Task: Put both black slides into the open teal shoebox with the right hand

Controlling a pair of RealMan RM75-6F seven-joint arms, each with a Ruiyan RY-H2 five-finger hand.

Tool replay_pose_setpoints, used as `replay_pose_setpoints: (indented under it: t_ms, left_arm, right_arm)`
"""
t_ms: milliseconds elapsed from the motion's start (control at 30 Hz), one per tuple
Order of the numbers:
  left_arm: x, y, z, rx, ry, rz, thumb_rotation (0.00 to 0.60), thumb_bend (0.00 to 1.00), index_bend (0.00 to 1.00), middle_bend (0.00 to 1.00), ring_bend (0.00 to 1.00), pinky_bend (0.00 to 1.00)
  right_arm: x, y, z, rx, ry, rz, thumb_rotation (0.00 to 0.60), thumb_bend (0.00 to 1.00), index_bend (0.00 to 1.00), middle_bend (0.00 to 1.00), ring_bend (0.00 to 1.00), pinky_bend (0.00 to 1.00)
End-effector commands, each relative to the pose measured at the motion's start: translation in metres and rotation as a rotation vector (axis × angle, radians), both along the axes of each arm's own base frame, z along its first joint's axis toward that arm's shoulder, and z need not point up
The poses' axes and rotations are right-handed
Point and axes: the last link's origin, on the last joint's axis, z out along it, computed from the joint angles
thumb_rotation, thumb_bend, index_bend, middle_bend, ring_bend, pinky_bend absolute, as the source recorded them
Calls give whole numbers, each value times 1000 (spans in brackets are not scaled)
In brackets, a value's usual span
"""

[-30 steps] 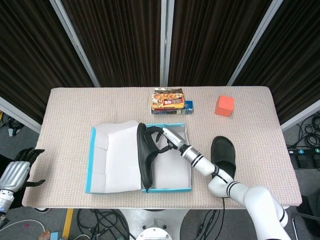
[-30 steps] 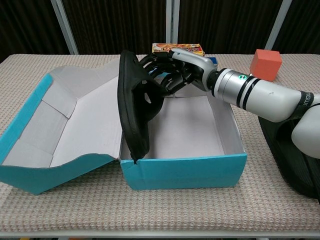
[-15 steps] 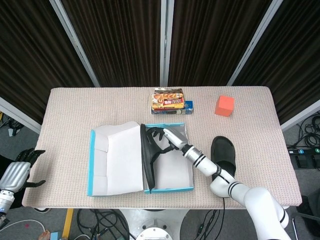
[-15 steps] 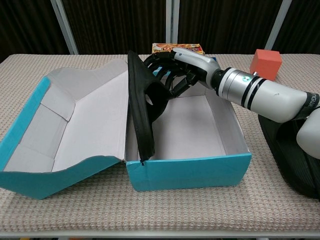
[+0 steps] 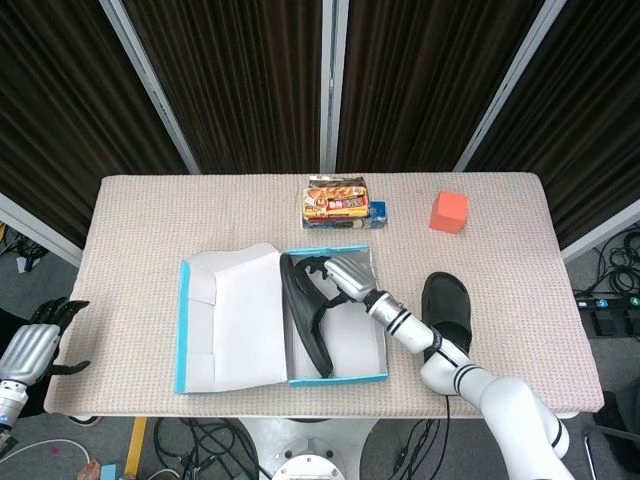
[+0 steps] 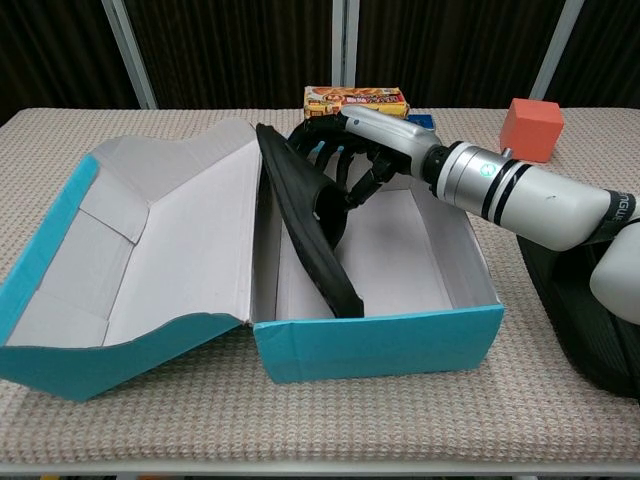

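The open teal shoebox (image 5: 340, 378) (image 6: 380, 345) sits at the table's front centre, its lid (image 5: 230, 315) (image 6: 150, 250) folded out to the left. One black slide (image 5: 305, 320) (image 6: 310, 240) leans on edge inside the box, along its left wall, sole tilted down toward the floor of the box. My right hand (image 5: 340, 275) (image 6: 365, 140) reaches into the box from the right and its fingers curl around the slide's strap. The other black slide (image 5: 447, 310) (image 6: 590, 320) lies on the table right of the box, partly under my right forearm. My left hand (image 5: 35, 345) hangs off the table's front left, fingers apart.
A snack pack (image 5: 340, 203) (image 6: 357, 97) lies just behind the box with a small blue item (image 5: 377, 212) beside it. An orange-red cube (image 5: 449, 211) (image 6: 531, 128) stands at the back right. Dark curtains close off the far side.
The slide has tipped from nearly upright to leaning lower inside the box, its front end sliding right. My right hand has sunk a little with it. The left hand has not moved.
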Motion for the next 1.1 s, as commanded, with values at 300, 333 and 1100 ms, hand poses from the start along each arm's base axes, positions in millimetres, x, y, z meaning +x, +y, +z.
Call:
replay_pose_setpoints:
  t_ms: [300,333,1100]
  left_arm:
    - [-1,0,0,2,-3,0,600,129,102,108,3,41]
    - [-1,0,1,3,-3,1,600,130,102,108,3,41]
    - [7,3,1,-4,-9,-16,600,129,102,108,3,41]
  right_arm:
    - [-2,2,-5,19,22,-16,600,205,465,447,336,468]
    - [-2,3,-5,27,13,-24,600,180,466,443,336,467]
    - [-2,2,41,220,-188,-177,600,0,0,84,0,202]
